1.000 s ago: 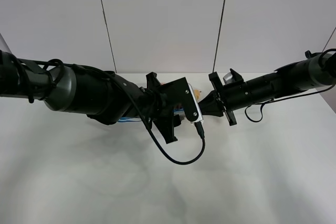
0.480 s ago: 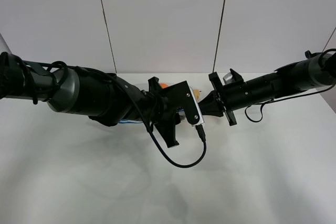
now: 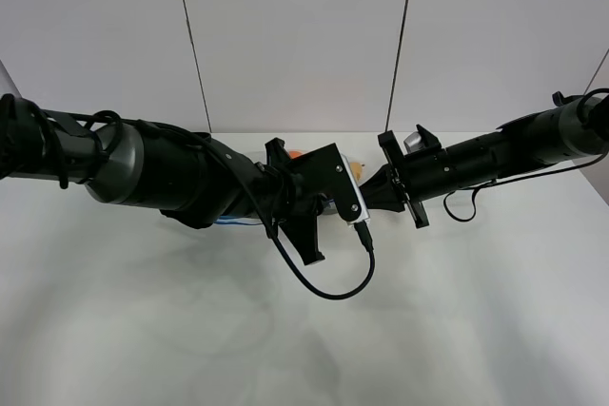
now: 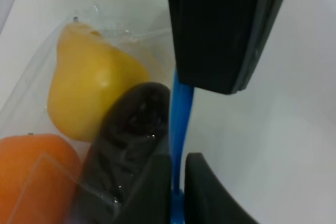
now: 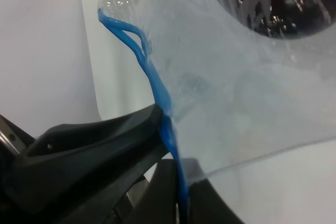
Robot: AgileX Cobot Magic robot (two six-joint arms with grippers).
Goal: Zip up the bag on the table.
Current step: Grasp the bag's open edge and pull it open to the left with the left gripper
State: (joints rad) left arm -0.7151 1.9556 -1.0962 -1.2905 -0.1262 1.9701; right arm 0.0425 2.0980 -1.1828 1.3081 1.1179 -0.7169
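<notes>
Slippage threatens: left claw (image 4: 177, 187) and right claw (image 5: 176, 174) both clamp the blue zipper (image 4: 181, 108) of the bag (image 5: 226, 103), mostly hidden at the high view's mid-frame on the counter (image 3: 285, 339), so a skewed pull could drag the strip free, unsealed.

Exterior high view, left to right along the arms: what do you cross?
left arm → orange → left wrist camera → right arm. Left out: the bag, mostly hidden under the arms.
</notes>
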